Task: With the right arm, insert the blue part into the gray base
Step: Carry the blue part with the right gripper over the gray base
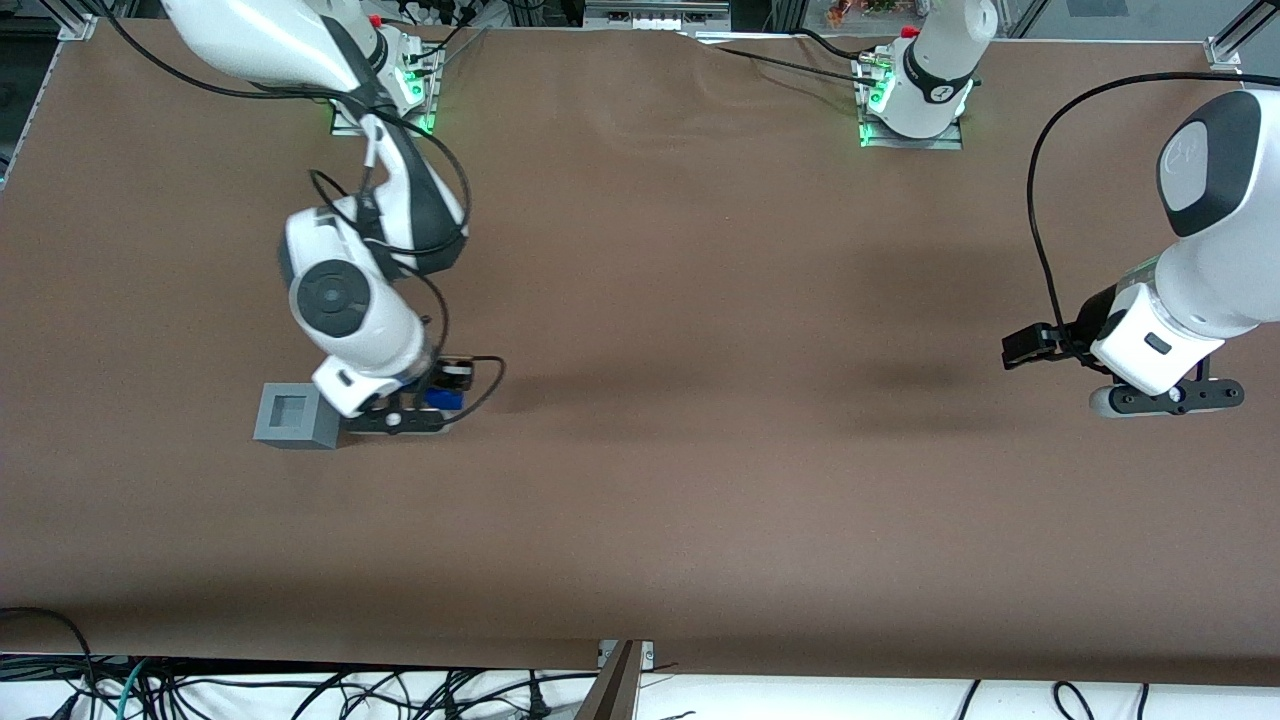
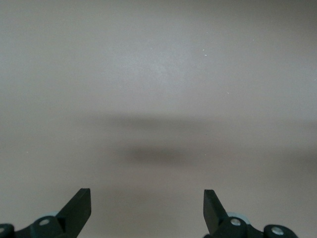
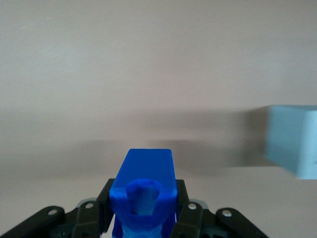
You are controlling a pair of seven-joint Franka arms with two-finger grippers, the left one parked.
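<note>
The bright-blue part [image 3: 144, 191] sits between the black fingers [image 3: 105, 206] of my right arm's gripper [image 3: 143, 210], which is shut on it. In the front view the blue part [image 1: 441, 399] shows just under the wrist, with the gripper [image 1: 438, 393] well above the table. The gray base [image 1: 294, 415] stands on the table beside the gripper, a short gap away toward the working arm's end, its square recess facing up. One face of the gray base [image 3: 292, 146] also shows in the right wrist view, apart from the blue part.
The brown table cover [image 1: 700, 300] stretches wide toward the parked arm's end. Black cables loop around the right arm's wrist [image 1: 470, 385]. The arm bases [image 1: 915, 100] stand along the table's edge farthest from the front camera.
</note>
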